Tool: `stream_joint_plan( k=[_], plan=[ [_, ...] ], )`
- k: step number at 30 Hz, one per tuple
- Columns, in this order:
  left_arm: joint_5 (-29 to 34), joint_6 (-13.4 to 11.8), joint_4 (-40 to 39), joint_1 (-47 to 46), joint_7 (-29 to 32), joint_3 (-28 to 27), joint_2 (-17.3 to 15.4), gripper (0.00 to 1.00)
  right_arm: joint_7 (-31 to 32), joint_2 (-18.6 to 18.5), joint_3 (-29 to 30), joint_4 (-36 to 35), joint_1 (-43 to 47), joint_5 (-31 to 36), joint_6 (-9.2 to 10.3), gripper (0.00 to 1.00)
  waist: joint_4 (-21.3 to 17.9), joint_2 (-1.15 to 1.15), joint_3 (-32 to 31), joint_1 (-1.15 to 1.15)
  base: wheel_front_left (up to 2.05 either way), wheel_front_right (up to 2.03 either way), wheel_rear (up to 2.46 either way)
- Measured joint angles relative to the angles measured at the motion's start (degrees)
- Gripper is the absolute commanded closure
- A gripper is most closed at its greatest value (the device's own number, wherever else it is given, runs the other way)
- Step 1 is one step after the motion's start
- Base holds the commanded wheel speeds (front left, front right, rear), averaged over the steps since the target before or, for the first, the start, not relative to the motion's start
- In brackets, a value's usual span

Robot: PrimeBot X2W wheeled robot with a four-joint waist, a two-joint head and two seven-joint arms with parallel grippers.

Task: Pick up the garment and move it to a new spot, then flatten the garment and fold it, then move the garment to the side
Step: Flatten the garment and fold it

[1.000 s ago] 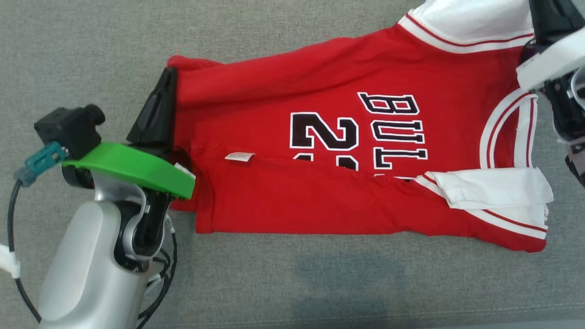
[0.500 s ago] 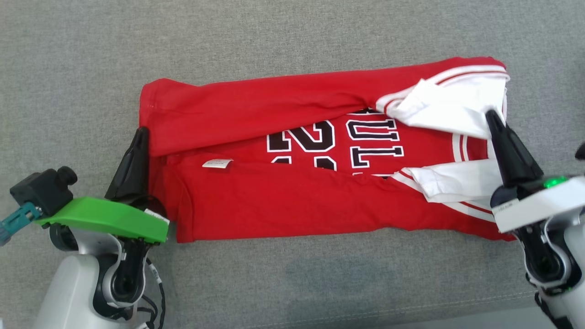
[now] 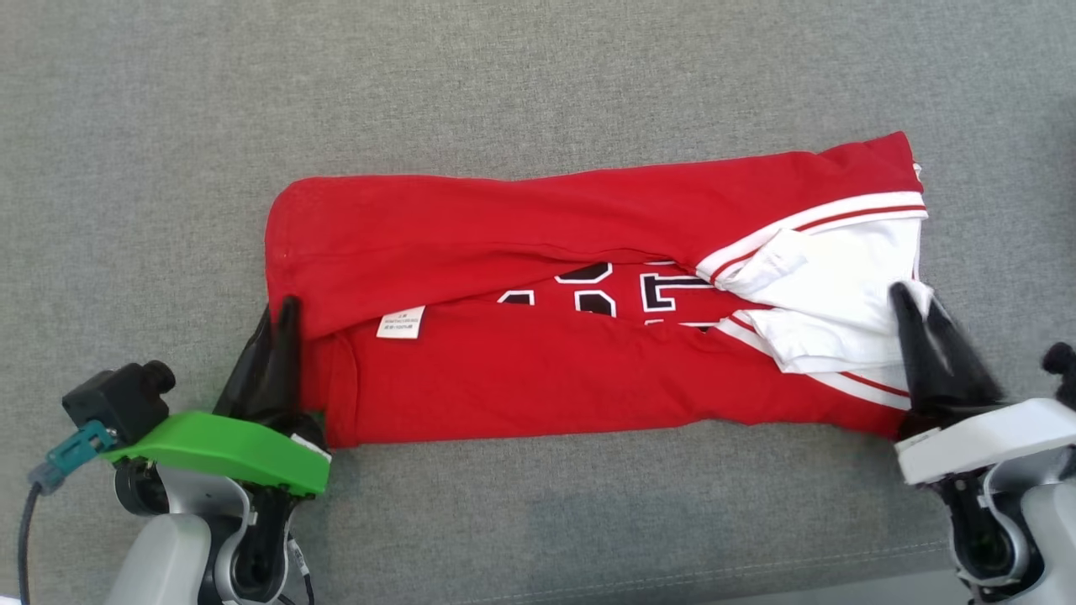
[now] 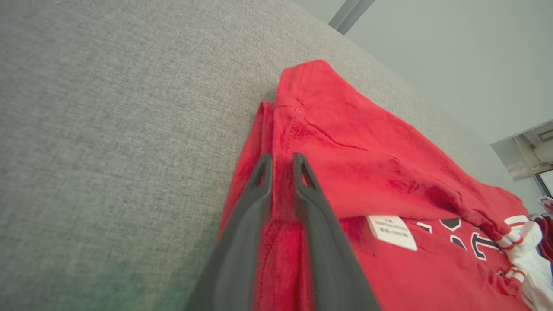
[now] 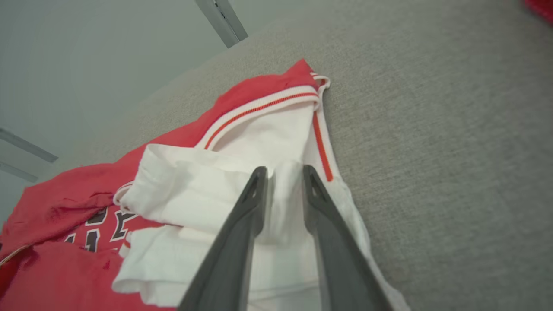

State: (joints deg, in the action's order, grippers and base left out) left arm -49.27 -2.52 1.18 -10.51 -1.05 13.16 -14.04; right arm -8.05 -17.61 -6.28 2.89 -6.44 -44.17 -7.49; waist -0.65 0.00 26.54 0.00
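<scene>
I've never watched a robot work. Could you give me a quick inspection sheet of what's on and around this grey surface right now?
Surface: grey woven cloth surface, flat.
Job's things: red jersey with white trim and black lettering, lying lengthwise, both long sides folded inward; white label showing.
Clutter: one red patch at a corner of the right wrist view, too cut off to identify.
Grippers: left gripper at the jersey's hem end, right gripper at its white-sleeved end; jaws narrowly apart with cloth in the gap; whether they grip cannot be told.
Cables: dark cable with teal plug on the left arm.
Surroundings: pale wall behind.
</scene>
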Motion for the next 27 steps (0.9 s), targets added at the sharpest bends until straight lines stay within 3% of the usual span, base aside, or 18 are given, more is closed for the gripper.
stream_joint_plan(
  k=[5, 13, 19, 27],
  plan=[
    [5.6, -0.1, -0.3, 0.0, -4.5, 1.5, -0.7, 0.00, -3.2, 4.3, 8.4, 2.1, -0.9, 11.5, 0.01, 0.00, -0.1, 0.00, -1.1, 0.00, 0.00, 0.00, 0.00],
    [14.3, -3.6, -2.3, -0.9, -12.5, 1.3, -0.4, 0.00, -5.3, 10.0, 15.8, -0.7, -2.7, 25.9, 0.00, 0.00, 0.3, 0.00, -3.9, 0.00, 0.00, 0.00, 0.00],
    [22.1, -5.3, -3.3, -1.9, -13.7, -0.5, -1.8, 0.00, -5.5, 11.5, 14.6, -2.9, -3.2, 30.8, -0.01, 0.00, 0.6, 0.00, -6.2, 0.00, 0.00, 0.00, 0.00],
    [26.7, -4.5, -1.6, 0.1, -14.0, -2.1, -3.6, 0.00, -3.9, 10.4, 11.0, -1.6, -2.3, 32.5, -0.01, 0.00, 0.9, 0.00, -8.8, 0.00, 0.00, 0.00, 0.00]
  ],
)
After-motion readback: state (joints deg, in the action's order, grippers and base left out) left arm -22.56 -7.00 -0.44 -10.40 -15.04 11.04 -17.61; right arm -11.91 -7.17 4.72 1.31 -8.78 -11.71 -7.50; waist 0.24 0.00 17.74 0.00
